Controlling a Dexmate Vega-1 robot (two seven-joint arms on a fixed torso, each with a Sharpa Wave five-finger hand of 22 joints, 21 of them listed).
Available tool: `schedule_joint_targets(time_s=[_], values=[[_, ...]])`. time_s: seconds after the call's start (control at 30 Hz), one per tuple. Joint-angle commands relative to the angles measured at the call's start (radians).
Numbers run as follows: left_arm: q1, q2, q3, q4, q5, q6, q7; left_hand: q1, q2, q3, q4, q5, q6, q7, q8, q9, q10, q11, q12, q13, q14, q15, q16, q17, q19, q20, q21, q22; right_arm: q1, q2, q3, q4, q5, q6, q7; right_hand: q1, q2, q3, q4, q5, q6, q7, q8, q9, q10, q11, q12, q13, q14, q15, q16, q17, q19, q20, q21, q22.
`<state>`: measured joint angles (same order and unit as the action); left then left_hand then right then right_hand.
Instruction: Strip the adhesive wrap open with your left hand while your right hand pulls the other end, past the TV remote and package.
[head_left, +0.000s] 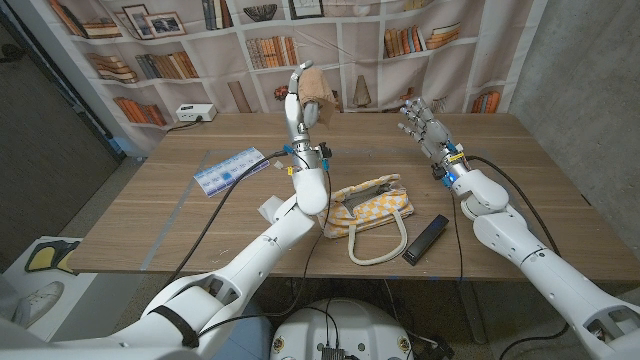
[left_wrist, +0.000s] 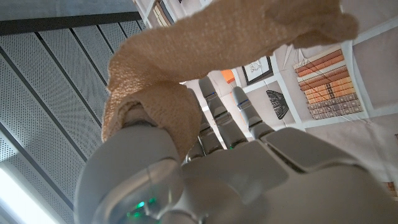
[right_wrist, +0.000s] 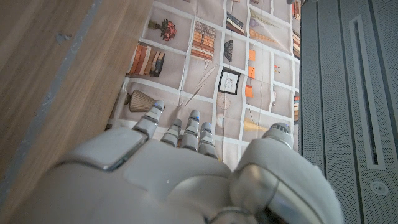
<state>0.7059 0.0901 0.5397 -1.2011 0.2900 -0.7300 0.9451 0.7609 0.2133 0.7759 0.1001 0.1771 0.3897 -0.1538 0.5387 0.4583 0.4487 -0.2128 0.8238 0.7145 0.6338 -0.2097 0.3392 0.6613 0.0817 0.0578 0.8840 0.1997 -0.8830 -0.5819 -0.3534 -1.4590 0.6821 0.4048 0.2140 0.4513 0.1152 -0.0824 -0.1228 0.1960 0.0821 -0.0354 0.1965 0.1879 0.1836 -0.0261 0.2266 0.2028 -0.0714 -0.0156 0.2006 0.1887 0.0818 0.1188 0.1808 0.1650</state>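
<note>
Above the counter's far edge, the tan adhesive wrap is gripped by the raised left hand. The right hand is held up well apart, fingers spread and empty. Reaching across for the loose end is judged next.

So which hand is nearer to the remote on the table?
Right. The right hand is raised above the table's far right part, beyond the remote. The left hand, holding the tan wrap up, is farther off, past the checkered bag.
</note>
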Motion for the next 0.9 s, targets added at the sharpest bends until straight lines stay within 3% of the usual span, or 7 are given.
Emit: schedule_joint_targets(time_s=[0.03,0.2,0.33,0.57,0.63,0.7,0.9], values=[[0.019,0.029,0.003,-0.062,0.072,0.048,0.021,0.018,0.002,-0.002,-0.009,0.000,0.018,0.000,0.013,0.009,0.012,0.000,0.013,0.013,0.020,-0.009,0.014,0.013,0.006,0.009,0.008,0.000,0.044,-0.019,-0.041,-0.003,-0.015,-0.028,0.082,0.025,0.005,0.009,-0.011,-0.003,0.000,-0.005,0.006,0.003,0.002,-0.017,-0.005,0.004,-0.014,-0.006,-0.001,0.003,-0.014,-0.017,-0.002,0.004],[0.018,0.033,0.011,-0.066,0.070,0.048,0.025,0.024,0.003,-0.004,-0.013,0.000,0.021,0.000,0.018,0.012,0.013,0.000,0.019,0.020,0.022,-0.009,0.015,0.016,0.005,0.010,0.010,0.000,0.069,-0.022,-0.062,0.016,-0.033,-0.022,0.120,0.046,0.001,0.016,-0.021,-0.003,0.008,-0.013,0.010,0.003,0.002,-0.035,-0.009,0.004,-0.024,-0.014,-0.003,0.003,-0.020,-0.027,-0.001,0.004],[0.019,0.034,0.014,-0.067,0.063,0.049,0.021,0.029,0.003,-0.006,-0.016,0.000,0.021,0.001,0.022,0.015,0.013,0.000,0.023,0.027,0.023,-0.008,0.016,0.019,0.003,0.011,0.012,-0.001,0.081,-0.026,-0.073,0.013,-0.050,-0.023,0.129,0.074,-0.010,0.022,-0.034,-0.001,0.010,-0.021,0.011,0.003,-0.001,-0.040,-0.013,0.004,-0.009,0.017,0.004,0.002,-0.007,-0.031,0.006,0.003],[0.020,0.026,0.014,-0.059,0.032,0.024,0.008,0.035,0.003,-0.008,-0.017,0.000,0.024,0.002,0.024,0.015,0.010,0.000,0.025,0.030,0.023,-0.006,0.017,0.021,0.003,0.011,0.015,-0.002,0.092,-0.028,-0.079,0.003,-0.062,-0.016,0.137,0.108,-0.013,0.033,-0.043,0.001,0.009,-0.027,0.011,0.003,-0.012,-0.048,-0.020,0.004,-0.024,-0.015,-0.001,0.002,-0.007,-0.027,0.005,0.003],[0.014,0.029,0.012,-0.048,0.067,0.020,0.034,0.039,0.003,-0.012,-0.018,0.000,0.036,0.004,0.031,0.014,0.016,-0.001,0.027,0.030,0.030,-0.010,0.020,0.024,0.002,0.011,0.017,-0.003,0.098,-0.026,-0.083,0.006,-0.054,-0.017,0.154,0.149,-0.015,0.047,-0.048,0.001,0.009,-0.027,0.011,0.004,-0.015,-0.050,-0.023,0.005,-0.011,0.014,0.005,0.001,0.037,-0.002,0.018,0.002],[0.013,0.031,0.011,-0.048,0.066,0.021,0.034,0.042,0.003,-0.013,-0.018,0.000,0.040,0.004,0.033,0.014,0.023,-0.001,0.031,0.032,0.033,-0.010,0.022,0.025,0.001,0.011,0.018,-0.003,0.101,-0.026,-0.089,0.000,-0.064,-0.018,0.152,0.156,-0.015,0.049,-0.049,0.001,0.008,-0.029,0.011,0.004,-0.016,-0.050,-0.023,0.005,-0.010,0.015,0.005,0.001,0.043,0.005,0.019,0.001],[0.007,0.049,0.015,-0.055,0.131,0.040,0.073,0.047,0.002,-0.015,-0.023,0.000,0.042,0.006,0.034,0.013,0.024,-0.001,0.031,0.031,0.033,-0.010,0.022,0.027,0.000,0.012,0.019,-0.004,0.110,-0.031,-0.102,-0.023,-0.088,-0.024,0.149,0.202,-0.014,0.066,-0.051,0.001,0.007,-0.040,0.010,0.004,-0.010,-0.058,-0.021,0.005,-0.009,-0.033,0.005,0.000,0.042,-0.011,0.010,0.001]])
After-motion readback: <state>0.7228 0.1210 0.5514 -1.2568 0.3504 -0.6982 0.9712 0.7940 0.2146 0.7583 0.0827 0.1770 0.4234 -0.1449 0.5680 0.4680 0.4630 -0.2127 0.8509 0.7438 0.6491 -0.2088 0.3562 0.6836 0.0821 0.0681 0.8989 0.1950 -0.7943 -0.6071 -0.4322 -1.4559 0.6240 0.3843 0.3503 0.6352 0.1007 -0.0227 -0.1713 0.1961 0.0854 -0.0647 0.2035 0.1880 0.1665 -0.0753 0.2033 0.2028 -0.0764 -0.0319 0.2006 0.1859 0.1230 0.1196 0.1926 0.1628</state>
